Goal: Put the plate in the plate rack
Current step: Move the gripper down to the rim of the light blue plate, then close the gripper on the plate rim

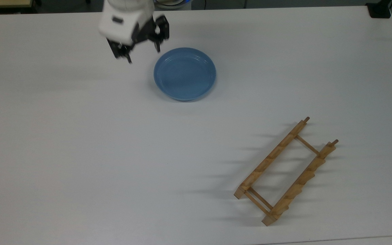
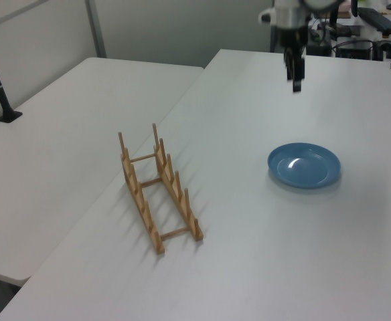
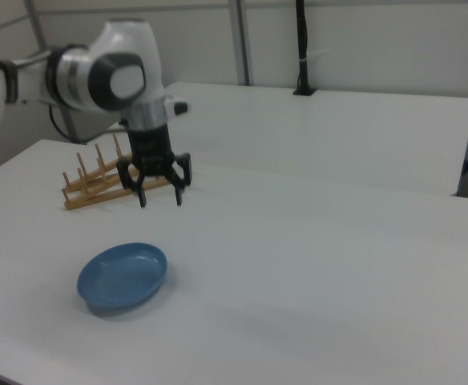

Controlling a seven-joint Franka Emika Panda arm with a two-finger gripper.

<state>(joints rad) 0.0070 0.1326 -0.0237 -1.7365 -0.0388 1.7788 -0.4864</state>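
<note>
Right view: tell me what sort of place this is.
Probably a robotics lab or office workspace: a robot arm works over plain white tables, partition panels stand behind, and a black pole mount is clamped to the far table.

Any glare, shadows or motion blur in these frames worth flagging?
Top view: the plate rack throws long soft striped shadows toward the top view's left; the gripper looks slightly smeared. Left view: a bright highlight sits on the plate, and the rack's shadow is faint. Right view: lighting is even, with a soft shadow under the plate, and the open gripper is noticeably blurred.
</note>
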